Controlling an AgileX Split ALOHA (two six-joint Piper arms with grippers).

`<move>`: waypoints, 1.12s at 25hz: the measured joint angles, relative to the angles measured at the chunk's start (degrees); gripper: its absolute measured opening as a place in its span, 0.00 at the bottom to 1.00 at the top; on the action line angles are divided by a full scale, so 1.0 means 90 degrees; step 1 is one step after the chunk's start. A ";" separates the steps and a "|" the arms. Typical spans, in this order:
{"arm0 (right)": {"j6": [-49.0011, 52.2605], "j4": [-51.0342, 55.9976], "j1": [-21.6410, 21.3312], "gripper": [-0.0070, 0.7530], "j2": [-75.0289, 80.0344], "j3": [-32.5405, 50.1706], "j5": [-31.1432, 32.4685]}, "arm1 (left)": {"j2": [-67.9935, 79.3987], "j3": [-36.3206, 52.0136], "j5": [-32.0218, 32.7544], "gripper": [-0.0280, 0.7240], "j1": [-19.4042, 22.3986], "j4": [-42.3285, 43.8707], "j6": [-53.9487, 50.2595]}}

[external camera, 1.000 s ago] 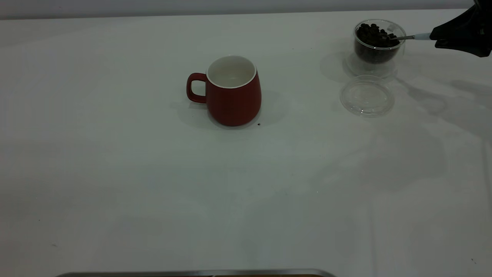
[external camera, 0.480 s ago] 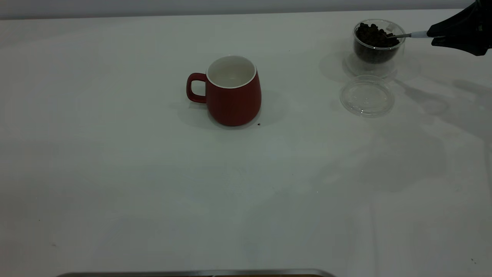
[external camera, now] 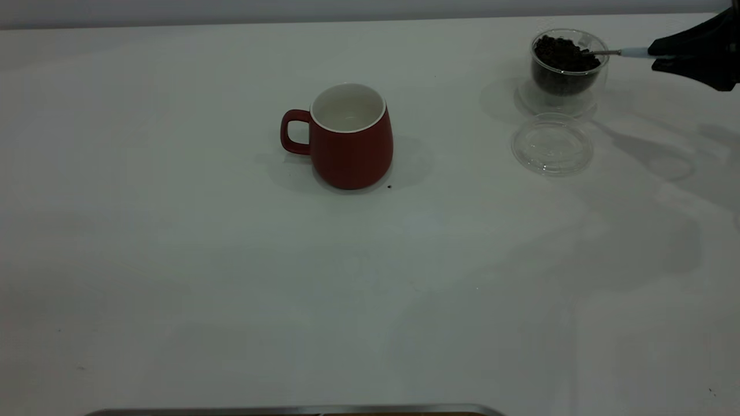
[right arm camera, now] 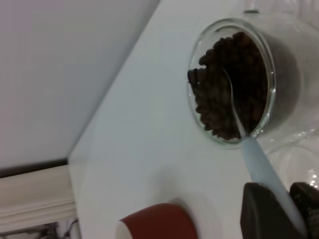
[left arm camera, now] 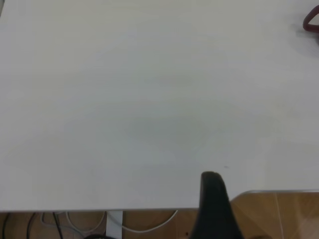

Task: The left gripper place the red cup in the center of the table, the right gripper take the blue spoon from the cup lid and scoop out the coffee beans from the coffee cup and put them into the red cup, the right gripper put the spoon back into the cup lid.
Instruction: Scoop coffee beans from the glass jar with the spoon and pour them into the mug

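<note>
The right tool point(external camera: 656, 53) pinches the blue spoon point(external camera: 621, 52) level over the coffee cup point(external camera: 568, 65).

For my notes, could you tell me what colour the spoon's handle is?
Pale light blue; the blue spoon shows it best in the right wrist view.

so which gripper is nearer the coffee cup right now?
Right. The right gripper is just beside the coffee cup, holding the blue spoon into it. The left gripper is parked at the table edge, far off.
</note>
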 joint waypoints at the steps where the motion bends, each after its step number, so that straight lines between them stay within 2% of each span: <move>1: 0.0034 0.0000 -0.0033 0.16 0.0000 0.0000 0.0050 | 0.0000 0.0000 0.0000 0.82 0.0000 0.0000 0.0000; 12: 0.0147 0.0000 -0.0236 0.16 0.0000 0.0000 0.0551 | 0.0000 0.0000 0.0000 0.82 0.0000 0.0000 0.0000; 28: 0.0109 0.0000 -0.0260 0.16 0.0000 0.0000 0.0785 | 0.0000 0.0000 0.0000 0.82 0.0000 0.0000 0.0007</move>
